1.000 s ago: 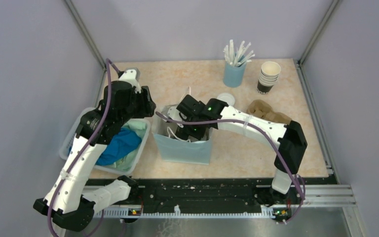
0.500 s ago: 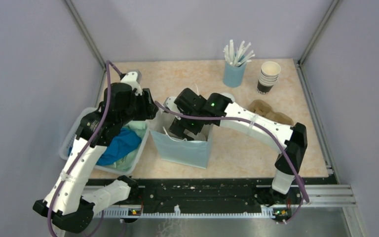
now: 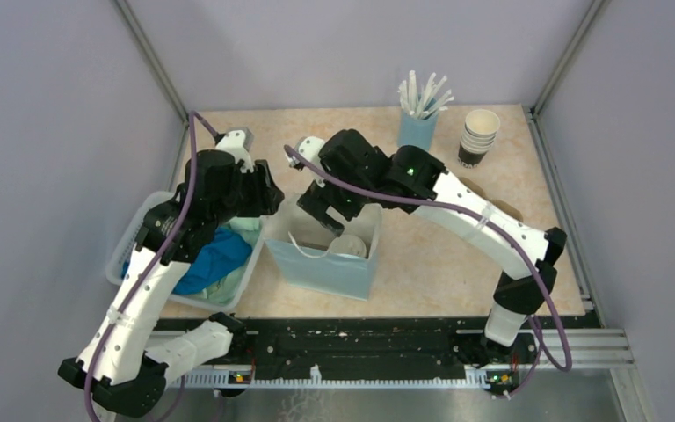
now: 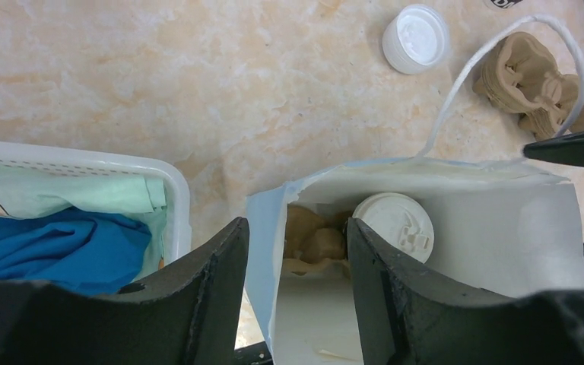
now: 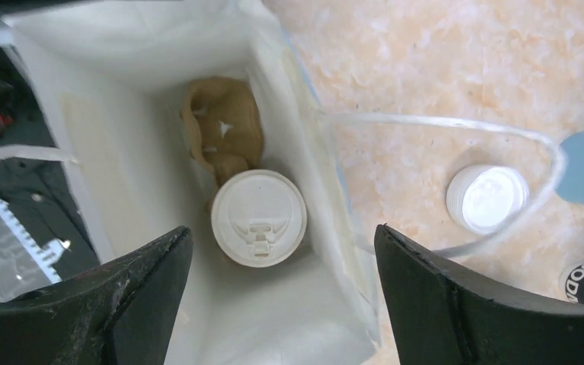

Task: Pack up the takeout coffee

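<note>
The takeout coffee [image 3: 349, 245] stands upright inside the open light-blue paper bag [image 3: 330, 271]; only its white dome lid shows, in the left wrist view [image 4: 393, 226] and the right wrist view [image 5: 258, 217]. A brown cardboard carrier [image 5: 224, 133] lies in the bag beside it. My right gripper [image 3: 327, 204] hangs open and empty above the bag's mouth [image 5: 281, 304], apart from the cup. My left gripper [image 3: 268, 195] is at the bag's left end, jaws apart, with the bag's left wall [image 4: 262, 251] below its fingers [image 4: 296, 224].
A white basket [image 3: 154, 220] of blue and green cloth sits left of the bag. A blue holder of straws [image 3: 417, 132] and a stack of lidless cups [image 3: 479, 136] stand at the back. A loose white lid [image 4: 416, 38] and cardboard carriers [image 4: 532, 84] lie behind the bag.
My right gripper has lifted out of the bag and moved back, leaving the coffee cup standing inside. My left gripper has stayed at the bag's left end.
</note>
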`<move>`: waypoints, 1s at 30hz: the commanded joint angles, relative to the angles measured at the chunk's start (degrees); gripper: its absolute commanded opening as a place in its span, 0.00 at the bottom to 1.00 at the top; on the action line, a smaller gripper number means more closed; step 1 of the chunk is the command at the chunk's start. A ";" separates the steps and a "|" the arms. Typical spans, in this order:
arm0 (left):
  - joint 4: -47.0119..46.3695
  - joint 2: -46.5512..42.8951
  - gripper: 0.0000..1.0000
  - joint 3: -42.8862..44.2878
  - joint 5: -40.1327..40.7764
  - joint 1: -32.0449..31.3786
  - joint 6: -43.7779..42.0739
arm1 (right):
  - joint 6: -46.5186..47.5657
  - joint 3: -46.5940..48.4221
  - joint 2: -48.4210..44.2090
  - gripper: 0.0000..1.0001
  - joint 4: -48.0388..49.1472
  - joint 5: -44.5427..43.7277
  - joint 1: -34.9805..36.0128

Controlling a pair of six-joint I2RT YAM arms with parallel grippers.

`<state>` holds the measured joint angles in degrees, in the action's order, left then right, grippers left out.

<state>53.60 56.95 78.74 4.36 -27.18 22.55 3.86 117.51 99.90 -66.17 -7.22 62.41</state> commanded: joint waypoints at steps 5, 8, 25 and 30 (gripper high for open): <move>-3.56 -1.09 0.59 0.26 0.71 -0.16 0.04 | -3.41 10.91 -5.15 0.83 -2.27 1.01 0.84; -4.01 -1.07 0.60 0.21 0.88 -0.23 -0.18 | -3.37 9.03 -8.22 0.83 2.57 -2.85 0.76; -4.85 -0.31 0.69 2.73 2.33 -0.23 -4.54 | -17.04 -10.98 -11.43 0.72 46.64 -14.14 -33.88; -6.06 -0.41 0.73 1.01 0.91 -0.19 -5.62 | -14.18 -6.64 -0.95 0.79 49.65 -10.61 -39.40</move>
<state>51.20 56.53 79.35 5.91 -27.18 18.94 -10.70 107.20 92.58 -21.71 -21.96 25.54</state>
